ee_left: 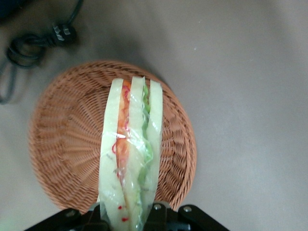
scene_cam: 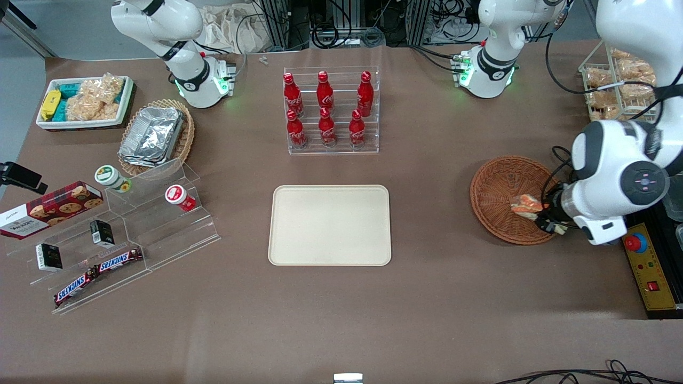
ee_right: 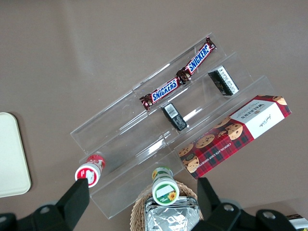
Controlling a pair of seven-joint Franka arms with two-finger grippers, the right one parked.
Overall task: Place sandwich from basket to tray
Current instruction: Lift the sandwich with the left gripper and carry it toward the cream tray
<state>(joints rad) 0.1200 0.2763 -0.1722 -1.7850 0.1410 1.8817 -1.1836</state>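
Note:
My left gripper (scene_cam: 539, 210) is shut on the sandwich (scene_cam: 525, 206), a wrapped wedge of white bread with orange and green layers, and holds it over the round reddish-brown basket (scene_cam: 499, 197) at the working arm's end of the table. In the left wrist view the sandwich (ee_left: 130, 154) stands out from between the jaws, above the basket (ee_left: 62, 144), whose weave shows bare beneath it. The cream-beige tray (scene_cam: 330, 225) lies flat in the middle of the table with nothing on it.
A clear rack of red cola bottles (scene_cam: 331, 109) stands farther from the front camera than the tray. Toward the parked arm's end are acrylic steps with Snickers bars (scene_cam: 98, 274), small jars and a cookie box (scene_cam: 50, 208), a foil-container basket (scene_cam: 155, 136) and a white snack tray (scene_cam: 85, 101).

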